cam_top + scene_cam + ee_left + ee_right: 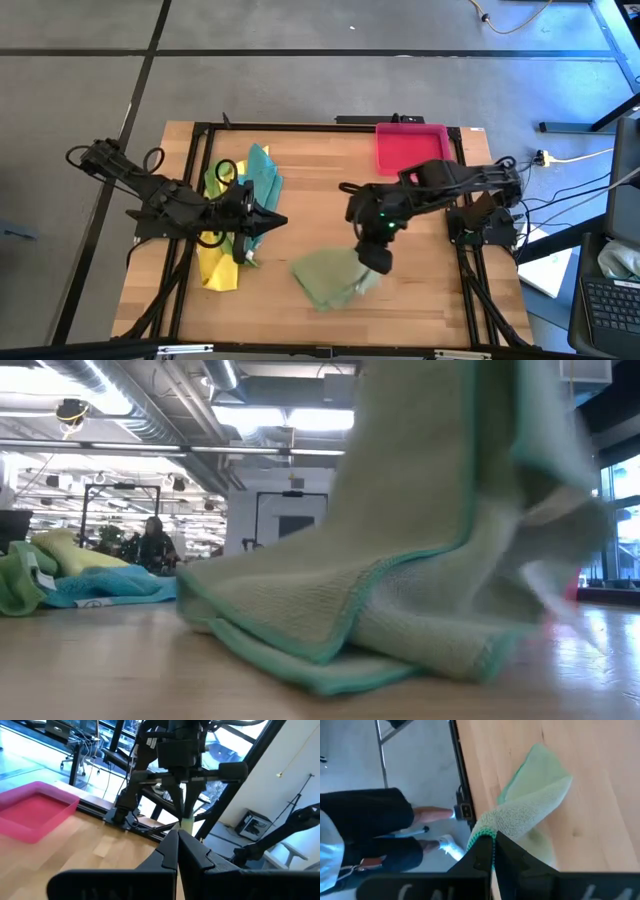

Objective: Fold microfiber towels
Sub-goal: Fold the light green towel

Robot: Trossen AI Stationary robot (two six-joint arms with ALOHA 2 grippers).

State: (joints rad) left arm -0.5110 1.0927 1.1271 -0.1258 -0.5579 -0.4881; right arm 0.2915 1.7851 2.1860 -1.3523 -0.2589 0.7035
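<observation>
Right gripper: jaws pressed together on the teal-stitched hem of the pale green towel, lifting that edge off the wood.
Left gripper: jaws pressed together, nothing between them; it hangs over the left side of the table beside the towel pile.
Pale green towel: front centre of the table, partly doubled over on itself, one part raised under the right gripper, the rest lying flat.
Towel pile: yellow, bright green and teal cloths heaped together at the left, well apart from the pale green one.
Pink tray: back right corner, apart from all the cloths.
Handling (judgement): light, thin, limp; sags wherever unsupported; looped weave likely drags on the wood rather than sliding.
Where to grip (judgement): stitched hem or a corner, where the cloth is firmest; a pinch mid-panel would bunch it.
Risk (judgement): layers shifting as the lifted edge is carried across, leaving a skewed fold.
Background: a person's legs stand beyond the table edge.
</observation>
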